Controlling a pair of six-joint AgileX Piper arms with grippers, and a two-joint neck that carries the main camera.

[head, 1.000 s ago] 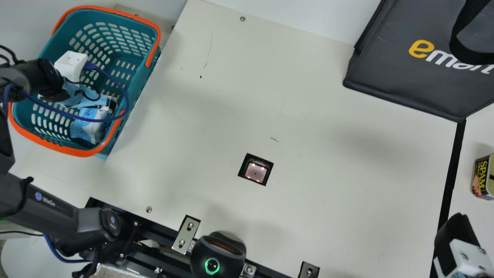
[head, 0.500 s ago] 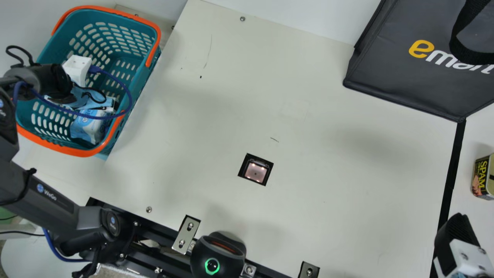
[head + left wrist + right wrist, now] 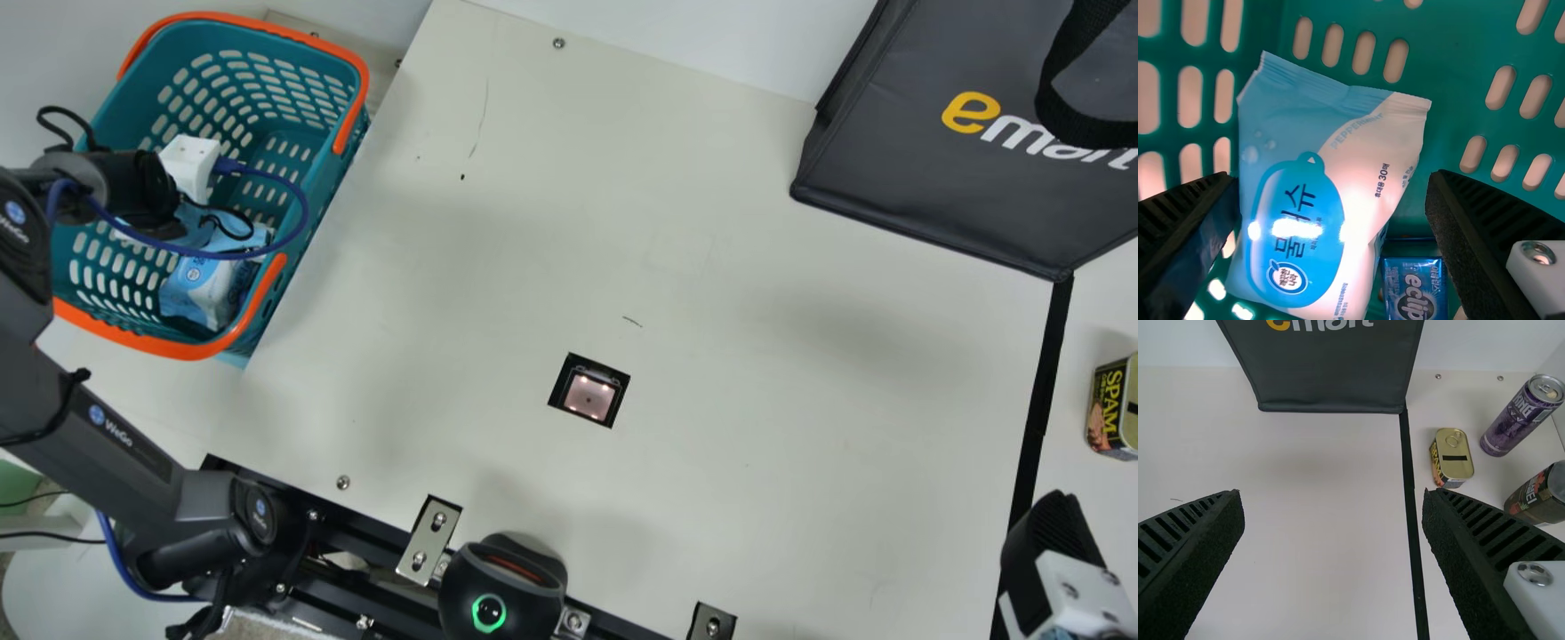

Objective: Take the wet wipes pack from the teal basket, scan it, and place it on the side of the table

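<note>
Holding the left gripper (image 3: 189, 166) down inside the teal basket (image 3: 240, 336), at the main view's upper left. Seeing the wet wipes pack (image 3: 209, 284), blue and white, lying in that basket. In the left wrist view, keeping the left gripper (image 3: 1331, 181) above the pack, jaws wide apart, with most of the pack lying between them and a small blue packet (image 3: 1415, 290) just beside. Cannot tell whether touching the pack's edge with either jaw; grasping nothing there. Holding the right gripper (image 3: 1049, 533) at the main view's lower right, over the bench (image 3: 711, 489). In its wrist view, also keeping the right gripper (image 3: 1333, 497) wide, with nothing between the jaws but bench below. Seeing a lit scanner window (image 3: 589, 397) set in the bench, and a black domed device (image 3: 502, 582) with a green ring at the near edge. Farther off, finding a dark bag (image 3: 933, 187), a black strip (image 3: 1038, 400) running from its corner, and, past that strip, a small tin (image 3: 1107, 409), a purple can (image 3: 1518, 420) and a dark can (image 3: 1535, 500)
</note>
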